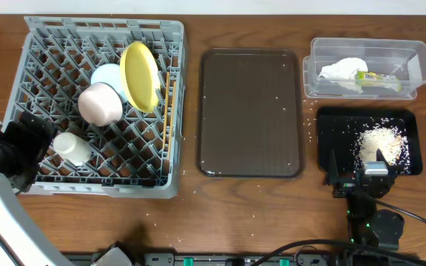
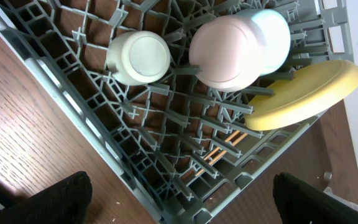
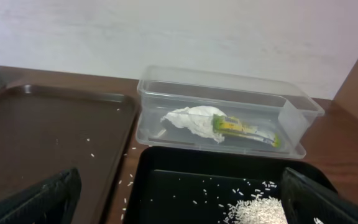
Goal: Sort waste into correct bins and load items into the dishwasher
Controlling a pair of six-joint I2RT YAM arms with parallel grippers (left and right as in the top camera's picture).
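Note:
The grey dish rack (image 1: pixel 28 55) at the left holds the yellow plate (image 1: pixel 140 75) on edge, the light blue bowl (image 1: pixel 107 74), the pink bowl (image 1: pixel 100 103), the cream cup (image 1: pixel 72 148) and the chopsticks (image 1: pixel 171 100). The left wrist view shows the cup (image 2: pixel 138 58), pink bowl (image 2: pixel 225 51), blue bowl (image 2: pixel 272 34), plate (image 2: pixel 303 93) and chopsticks (image 2: pixel 219 149). The clear tub (image 1: pixel 413 52) holds the white tissue (image 1: pixel 342 72) and yellow-green wrapper (image 1: pixel 379 77). The black tray (image 1: pixel 331 140) holds rice. My left gripper (image 2: pixel 182 199) is open over the rack's near-left corner. My right gripper (image 3: pixel 179 199) is open over the black tray's front edge.
The dark brown serving tray (image 1: pixel 251 111) lies in the middle with a few rice grains on it. Loose grains are scattered on the wooden table around it. In the right wrist view the tub (image 3: pixel 166 87) stands just behind the black tray (image 3: pixel 166 180).

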